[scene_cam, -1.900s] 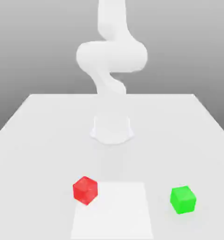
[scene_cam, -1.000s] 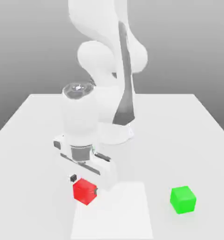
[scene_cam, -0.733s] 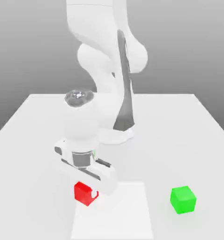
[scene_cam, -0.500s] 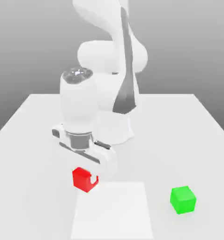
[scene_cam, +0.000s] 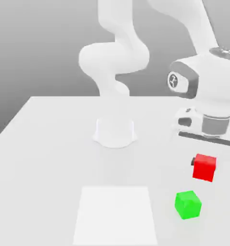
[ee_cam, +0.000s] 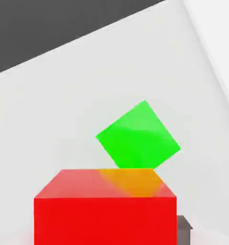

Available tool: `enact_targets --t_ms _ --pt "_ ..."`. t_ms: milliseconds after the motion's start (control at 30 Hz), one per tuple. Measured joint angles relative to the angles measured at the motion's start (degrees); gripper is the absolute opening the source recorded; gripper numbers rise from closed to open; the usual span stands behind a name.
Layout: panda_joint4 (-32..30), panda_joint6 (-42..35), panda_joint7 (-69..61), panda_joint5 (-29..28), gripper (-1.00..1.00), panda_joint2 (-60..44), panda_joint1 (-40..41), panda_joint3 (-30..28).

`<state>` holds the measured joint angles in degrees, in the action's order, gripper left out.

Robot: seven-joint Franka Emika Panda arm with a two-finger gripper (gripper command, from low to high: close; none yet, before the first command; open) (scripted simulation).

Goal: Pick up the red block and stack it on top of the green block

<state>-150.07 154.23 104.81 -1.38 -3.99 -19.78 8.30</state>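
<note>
exterior view: the gripper (scene_cam: 204,168) is clamped on the red block (scene_cam: 205,167), held in the air above the table (scene_cam: 44,144).
target: the green block (scene_cam: 188,205) rests on the table, below the held cube and slightly toward the exterior view's left.
hand view: red block (ee_cam: 105,208) close in front, green block (ee_cam: 138,136) beyond, turned askew to it.
technique: centre over the green cube, square the faces, lower gently, release only on contact.

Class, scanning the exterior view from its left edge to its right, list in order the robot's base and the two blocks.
Robot's base → green block → red block, held in the shut gripper.
</note>
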Motion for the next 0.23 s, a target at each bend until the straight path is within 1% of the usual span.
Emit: enact_targets --t_ms 100,133,233 --pt "0.33 5.04 1.84 -2.11 -1.00 -5.45 0.09 -1.18" --pt "0.38 6.45 2.23 -2.64 1.00 -6.97 -0.13 -1.51" --pt "0.38 6.46 2.23 -2.64 1.00 -6.97 -0.13 -1.51"
